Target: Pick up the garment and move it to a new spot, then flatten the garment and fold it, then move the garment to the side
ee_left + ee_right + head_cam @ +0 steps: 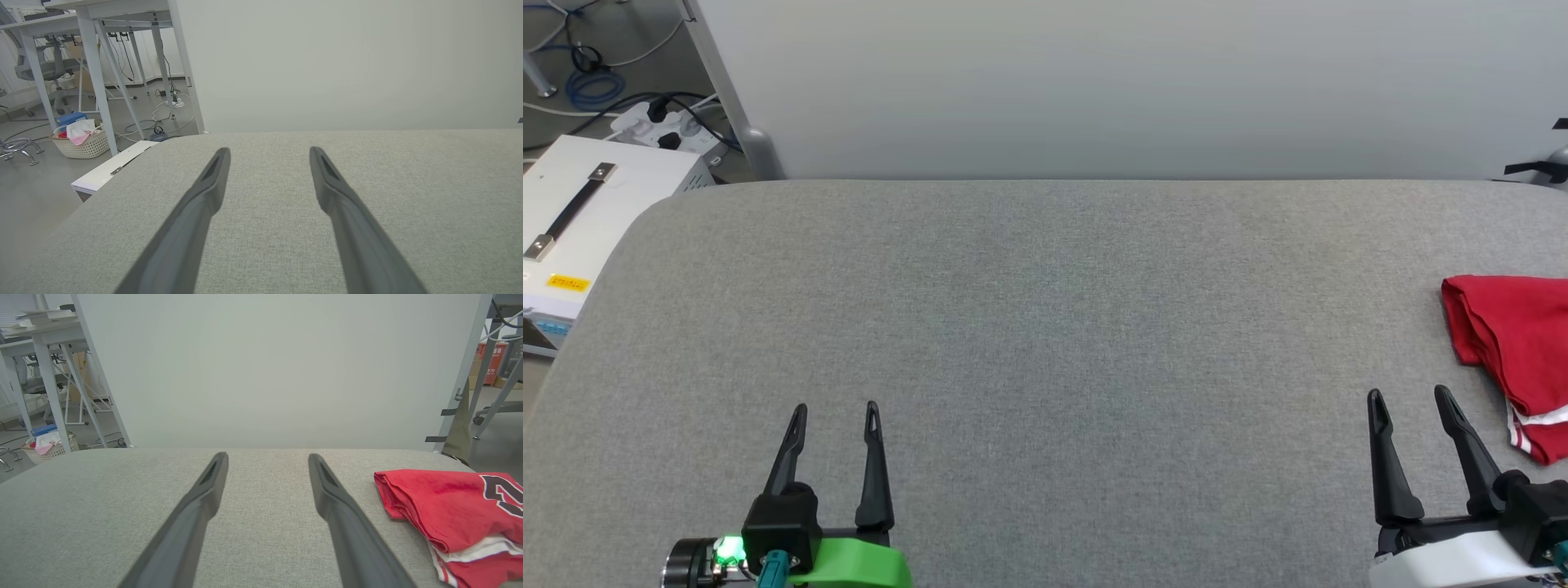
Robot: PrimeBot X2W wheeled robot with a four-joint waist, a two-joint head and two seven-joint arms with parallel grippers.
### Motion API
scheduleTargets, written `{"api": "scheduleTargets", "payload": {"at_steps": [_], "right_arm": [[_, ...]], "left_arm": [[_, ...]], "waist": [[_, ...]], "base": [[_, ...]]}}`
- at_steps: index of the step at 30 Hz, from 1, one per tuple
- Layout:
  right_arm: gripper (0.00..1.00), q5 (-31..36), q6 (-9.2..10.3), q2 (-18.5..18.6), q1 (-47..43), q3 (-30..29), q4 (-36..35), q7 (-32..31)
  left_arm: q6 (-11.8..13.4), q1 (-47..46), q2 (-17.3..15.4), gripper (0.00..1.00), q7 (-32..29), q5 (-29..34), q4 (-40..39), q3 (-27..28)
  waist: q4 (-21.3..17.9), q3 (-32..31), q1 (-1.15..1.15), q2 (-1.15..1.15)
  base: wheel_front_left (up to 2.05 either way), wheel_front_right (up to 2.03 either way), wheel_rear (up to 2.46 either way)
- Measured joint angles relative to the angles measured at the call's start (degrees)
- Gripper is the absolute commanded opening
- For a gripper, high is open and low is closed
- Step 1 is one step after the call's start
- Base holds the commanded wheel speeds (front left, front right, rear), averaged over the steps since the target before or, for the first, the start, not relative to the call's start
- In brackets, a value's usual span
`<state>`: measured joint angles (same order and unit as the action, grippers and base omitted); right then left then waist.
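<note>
Left gripper and right gripper point to twelve o'clock, low over the grey fabric tabletop, fingers wide apart and empty. The folded red jersey T-shirt lies at the right gripper's two o'clock.

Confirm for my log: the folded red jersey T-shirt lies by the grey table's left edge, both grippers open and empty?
No: the head view shows the folded red jersey T-shirt by the right edge of the grey fabric table. The left gripper and right gripper are open and empty.
</note>
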<state>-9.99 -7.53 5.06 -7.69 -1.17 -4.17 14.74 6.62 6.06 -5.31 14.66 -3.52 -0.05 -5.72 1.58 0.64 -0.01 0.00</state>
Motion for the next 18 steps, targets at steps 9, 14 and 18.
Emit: {"api": "scheduleTargets", "payload": {"at_steps": [9, 14, 18], "right_arm": [[0.00, 0.78, 0.00, -0.56, -0.54, -0.63, -0.58, 0.00], [0.00, 0.76, 0.00, -0.56, -0.53, -0.57, -0.53, -0.04], [0.00, 0.78, 0.00, -0.57, -0.49, -0.54, -0.46, -0.55]], "left_arm": [[-1.12, 0.35, 0.41, 0.00, 0.00, 0.02, 0.02, 0.41], [-1.11, 0.32, 0.36, 0.00, -0.09, 0.01, 0.01, 0.34], [-1.12, 0.31, 0.36, 0.00, -0.62, 0.01, 0.02, 0.43]], "waist": [[0.08, 0.27, 0.00, 0.00], [0.08, 0.28, 0.00, 0.00], [0.01, 0.24, 0.00, 0.00]], "base": [[0.00, 0.00, 0.00], [0.00, 0.00, 0.00], [0.00, 0.00, 0.00]]}}
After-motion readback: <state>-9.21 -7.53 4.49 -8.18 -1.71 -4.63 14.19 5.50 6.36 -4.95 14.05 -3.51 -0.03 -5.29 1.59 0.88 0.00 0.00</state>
